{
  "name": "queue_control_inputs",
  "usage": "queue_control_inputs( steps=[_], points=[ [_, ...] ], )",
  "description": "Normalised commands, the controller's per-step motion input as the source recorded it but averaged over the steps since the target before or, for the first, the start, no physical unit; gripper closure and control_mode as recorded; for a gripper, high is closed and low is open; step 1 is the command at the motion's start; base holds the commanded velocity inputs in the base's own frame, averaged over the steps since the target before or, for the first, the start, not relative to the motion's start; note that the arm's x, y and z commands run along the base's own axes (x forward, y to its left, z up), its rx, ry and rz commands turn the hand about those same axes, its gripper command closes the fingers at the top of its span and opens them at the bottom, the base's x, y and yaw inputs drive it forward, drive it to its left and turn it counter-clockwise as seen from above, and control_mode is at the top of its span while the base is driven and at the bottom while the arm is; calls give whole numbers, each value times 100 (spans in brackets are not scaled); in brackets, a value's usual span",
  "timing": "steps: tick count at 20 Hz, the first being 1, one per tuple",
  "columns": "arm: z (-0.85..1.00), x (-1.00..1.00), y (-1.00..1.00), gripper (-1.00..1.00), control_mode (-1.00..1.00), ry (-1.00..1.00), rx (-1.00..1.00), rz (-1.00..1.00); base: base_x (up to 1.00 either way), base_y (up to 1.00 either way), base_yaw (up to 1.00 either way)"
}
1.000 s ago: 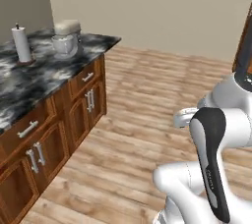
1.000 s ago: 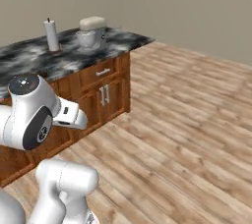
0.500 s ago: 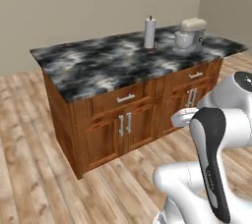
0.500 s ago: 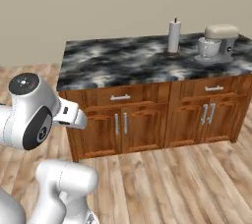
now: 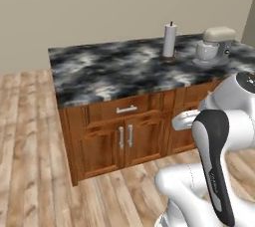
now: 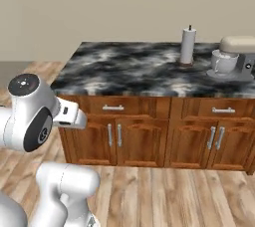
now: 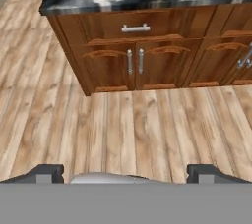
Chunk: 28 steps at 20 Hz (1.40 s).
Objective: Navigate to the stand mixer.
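Marble-topped island (image 6: 129, 71) faces you; your stand mixer (image 5: 215, 46) sits at its far right, near the paper-towel roll (image 5: 170, 41). Your gripper (image 7: 126, 173) hangs wide apart, empty, above floorboards (image 7: 123, 129).

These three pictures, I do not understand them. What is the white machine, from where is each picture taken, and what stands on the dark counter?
The white machine is a robot arm on a driving base in a simulated kitchen. Two cameras ride behind it, left and right, and look forward over it at a wooden cabinet with a dark marbled counter. On the counter's right end stand a paper-towel roll and, beside it, the stand mixer that the robot must drive to. The third camera sits on the hand and looks down at the wooden floor and cabinet doors. The claw is open and holds nothing.
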Motion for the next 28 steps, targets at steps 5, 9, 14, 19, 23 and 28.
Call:
queue_control_inputs(
  steps=[5, 9, 14, 19, 23, 28],
  points=[
    [0, 0, 0, -100, 100, 0, 0, 0, 69, -100, 11],
    [0, 0, 0, -100, 100, 0, 0, 0, 77, -100, 9],
    [0, 0, 0, -100, 100, 0, 0, 0, 100, -100, 8],
    [0, 0, 0, -100, 100, 0, 0, 0, 90, -100, 9],
    [0, 0, 0, -100, 100, 0, 0, 0, 71, -100, 9],
    [0, 0, 0, -100, 100, 0, 0, 0, 54, -82, 6]
  ],
)
